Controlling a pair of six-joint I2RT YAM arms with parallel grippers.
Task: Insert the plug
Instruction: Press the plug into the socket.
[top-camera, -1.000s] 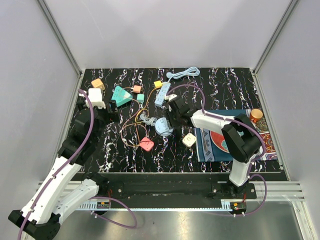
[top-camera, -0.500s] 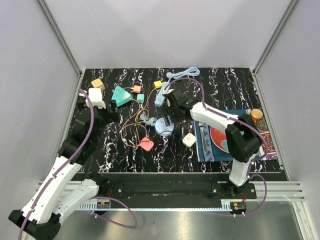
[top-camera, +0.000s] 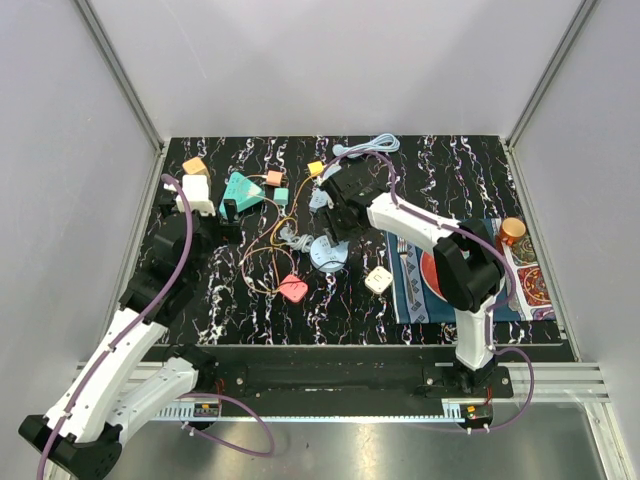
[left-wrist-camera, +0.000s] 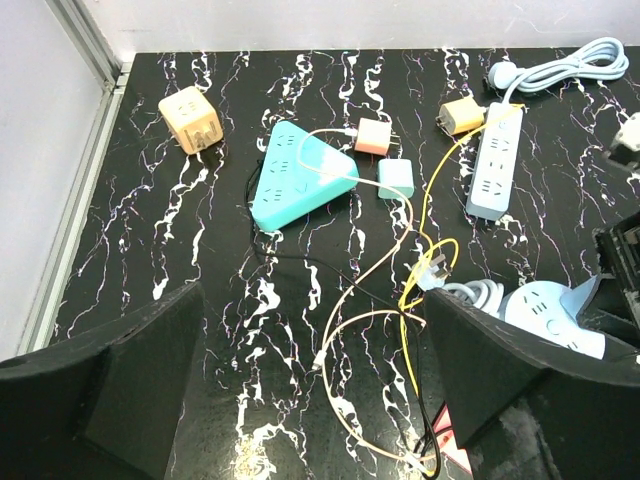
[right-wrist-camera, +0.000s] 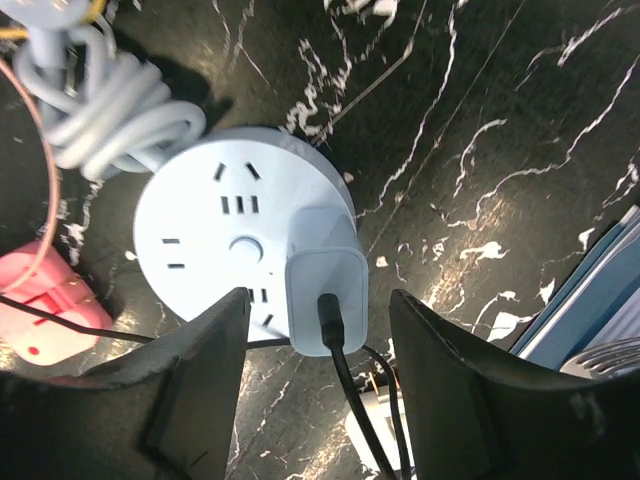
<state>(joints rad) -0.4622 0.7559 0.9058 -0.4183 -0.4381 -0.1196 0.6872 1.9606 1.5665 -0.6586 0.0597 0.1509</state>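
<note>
Black marbled tabletop (top-camera: 240, 310), near its middle: the white charger plug (right-wrist-camera: 325, 290) sits seated in the round pale-blue socket hub (right-wrist-camera: 200, 240), a black cable leaving it. The right gripper (right-wrist-camera: 318, 298) straddles the plug, fingers apart. A coiled grey cord (right-wrist-camera: 100, 110) and one pink adapter (right-wrist-camera: 45, 300) crowd the hub. Toward the far edge lie one teal triangular strip (left-wrist-camera: 300, 185), one long power strip (left-wrist-camera: 493, 160) and four cube chargers (left-wrist-camera: 190, 120). The left gripper (left-wrist-camera: 315, 295) is spread, empty.

The round socket hub (top-camera: 328, 253) sits mid-frame on the counter (top-camera: 250, 320), with the plug block (right-wrist-camera: 320, 275) seated on its face. The triangular strip (top-camera: 241, 190) lies upper left of it; the mat (top-camera: 412, 295) lies right.
</note>
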